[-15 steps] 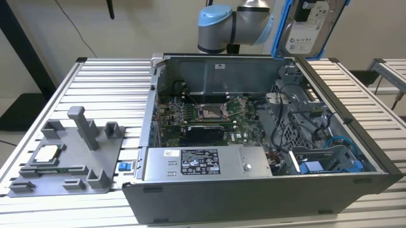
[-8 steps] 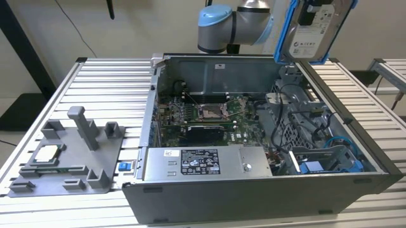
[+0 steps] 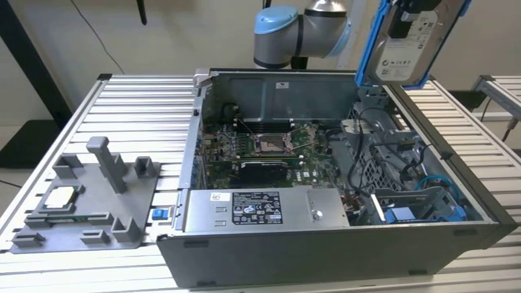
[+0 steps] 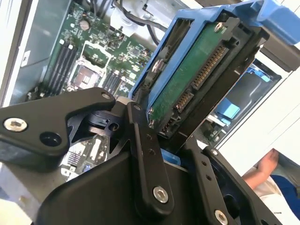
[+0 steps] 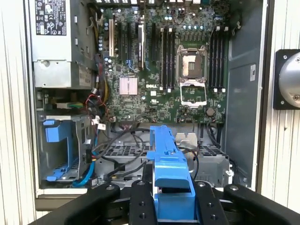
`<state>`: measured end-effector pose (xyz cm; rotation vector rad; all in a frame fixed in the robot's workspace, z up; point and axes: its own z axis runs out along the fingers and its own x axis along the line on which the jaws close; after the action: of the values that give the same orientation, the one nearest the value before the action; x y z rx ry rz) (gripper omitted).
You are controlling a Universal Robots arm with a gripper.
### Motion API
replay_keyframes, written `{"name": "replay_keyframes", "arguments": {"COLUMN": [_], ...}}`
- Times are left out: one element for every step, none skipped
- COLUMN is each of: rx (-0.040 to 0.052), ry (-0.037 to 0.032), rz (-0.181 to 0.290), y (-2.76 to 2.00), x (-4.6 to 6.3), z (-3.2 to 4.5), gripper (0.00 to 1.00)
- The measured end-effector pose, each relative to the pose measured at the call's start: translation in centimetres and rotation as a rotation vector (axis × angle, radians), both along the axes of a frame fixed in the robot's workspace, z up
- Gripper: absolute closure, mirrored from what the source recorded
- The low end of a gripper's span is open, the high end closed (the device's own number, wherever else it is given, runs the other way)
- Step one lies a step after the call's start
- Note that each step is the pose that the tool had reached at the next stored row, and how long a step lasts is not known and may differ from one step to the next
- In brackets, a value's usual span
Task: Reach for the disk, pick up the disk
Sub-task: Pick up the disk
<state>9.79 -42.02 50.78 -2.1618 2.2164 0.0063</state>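
Note:
The disk [image 3: 404,47], a silver drive with a white label in a bright blue frame, hangs upright above the far right corner of the open computer case [image 3: 187,152] in the exterior view. My gripper [image 3: 406,18] is shut on its upper end. In the second wrist view the disk [image 4: 197,75] shows its green circuit board and connector, clamped between the black fingers [image 4: 140,140] of the gripper [image 4: 169,151]. In the first wrist view the disk's blue frame [image 5: 168,171] stands edge-on in the gripper [image 5: 172,206], high over the case.
Inside the case lie the motherboard [image 3: 260,146], the power supply [image 3: 260,207], cables and a blue drive bay [image 5: 58,150]. A grey fixture [image 3: 82,201] with a processor chip [image 3: 61,196] sits at the exterior view's left, beside a small blue clip [image 3: 160,213]. A person's hand [image 4: 262,168] is nearby.

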Motion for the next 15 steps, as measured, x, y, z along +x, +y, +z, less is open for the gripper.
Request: {"name": "replay_keyframes", "arguments": {"rx": [-0.0001,0.0001,-0.0001,-0.0001,0.0,0.0,0.0001,0.0,0.0,0.0,0.0001,0.0,0.0001,0.0001,-0.0001], "ry": [0.0,0.0,0.0,0.0,0.0,0.0,0.0,0.0,0.0,0.0,0.0,0.0,0.0,0.0,0.0], "rz": [0.0,0.0,0.0,0.0,0.0,0.0,0.0,0.0,0.0,0.0,0.0,0.0,0.0,0.0,0.0], "y": [-0.27,-0.53,-0.79,-1.07,-1.38,-1.71,-2.05,-2.39,-2.76,-3.15,-3.54,-3.94,-4.31,-4.69,-5.06], "x": [0.0,0.0,0.0,0.0,0.0,0.0,0.0,0.0,0.0,0.0,0.0,0.0,0.0,0.0,0.0], "z": [0.0,0.0,0.0,0.0,0.0,0.0,-0.01,0.0,0.0,0.0,0.0,0.0,-0.01,-0.01,-0.01], "gripper": [1.0,1.0,1.0,1.0,1.0,1.0,1.0,1.0,1.0,1.0,1.0,1.0,1.0,1.0,1.0]}}
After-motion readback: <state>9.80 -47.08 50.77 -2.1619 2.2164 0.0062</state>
